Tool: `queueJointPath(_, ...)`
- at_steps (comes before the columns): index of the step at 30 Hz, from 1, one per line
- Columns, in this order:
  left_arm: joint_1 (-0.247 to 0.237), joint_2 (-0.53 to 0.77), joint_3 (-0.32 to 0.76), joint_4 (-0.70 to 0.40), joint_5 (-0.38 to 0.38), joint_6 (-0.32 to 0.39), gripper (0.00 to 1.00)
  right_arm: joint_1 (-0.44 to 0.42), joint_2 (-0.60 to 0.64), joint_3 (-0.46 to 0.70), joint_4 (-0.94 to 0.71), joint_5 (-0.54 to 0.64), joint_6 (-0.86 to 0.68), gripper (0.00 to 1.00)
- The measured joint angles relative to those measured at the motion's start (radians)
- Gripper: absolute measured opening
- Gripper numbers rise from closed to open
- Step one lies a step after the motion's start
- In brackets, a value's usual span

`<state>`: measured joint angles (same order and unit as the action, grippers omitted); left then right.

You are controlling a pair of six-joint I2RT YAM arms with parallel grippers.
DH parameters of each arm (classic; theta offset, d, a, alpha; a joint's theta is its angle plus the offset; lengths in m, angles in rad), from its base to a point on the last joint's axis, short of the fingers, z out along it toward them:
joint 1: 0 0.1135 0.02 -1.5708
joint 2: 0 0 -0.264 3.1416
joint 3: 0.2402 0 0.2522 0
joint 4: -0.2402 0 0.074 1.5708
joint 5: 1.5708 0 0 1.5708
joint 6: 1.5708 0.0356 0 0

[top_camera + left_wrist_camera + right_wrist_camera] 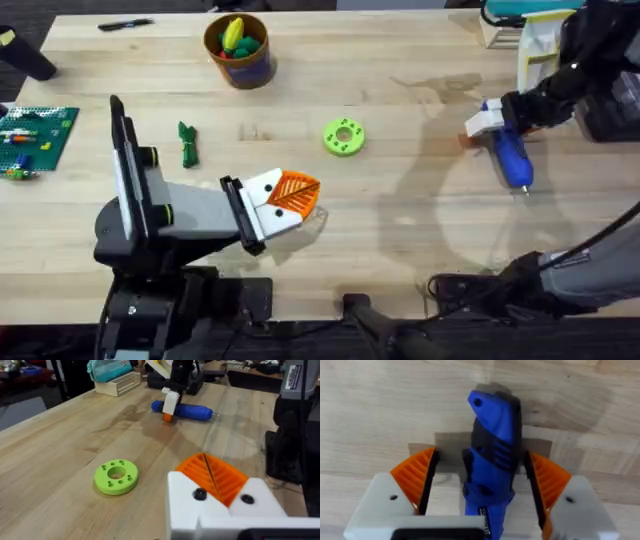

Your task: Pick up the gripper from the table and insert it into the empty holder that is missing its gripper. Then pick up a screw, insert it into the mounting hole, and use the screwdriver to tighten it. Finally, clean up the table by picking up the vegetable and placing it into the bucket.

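Screwdriver under my right claw

The screwdriver (511,152) lies flat, bit toward me; right gripper (482,480) open astride it, left gripper (290,193) closed, empty.

A robotics lab or workshop: a pale butcher-block bench (400,220) carries two black robot arms clamped at its near edge, cables trailing there. A green building-brick baseplate (35,135) lies on the left, a blue screwdriver (511,153) on the right, and a 3D-printed green disc (344,137) mid-bench. Dark equipment stands behind.
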<state>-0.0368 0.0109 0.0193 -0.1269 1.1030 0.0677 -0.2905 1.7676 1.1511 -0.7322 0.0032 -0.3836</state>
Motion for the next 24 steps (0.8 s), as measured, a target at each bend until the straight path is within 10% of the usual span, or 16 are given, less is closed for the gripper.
queueJointPath(1, 0.0, 0.0, 0.0, 0.0, 0.0, 0.0, 0.006, -0.001, 0.0, 0.0, 0.0, -0.008, -0.007, 0.575)
queueJointPath(7, 0.0, 0.0, 0.0, 0.0, 0.0, 0.0, 0.006, -0.002, 0.005, 0.0, 0.0, 0.01, -0.015, 0.046)
queueJointPath(24, 0.0, 0.0, 0.0, 0.0, 0.0, 0.0, 0.006, -0.003, -0.025, 0.054, -0.137, -0.034, -0.002, 0.017)
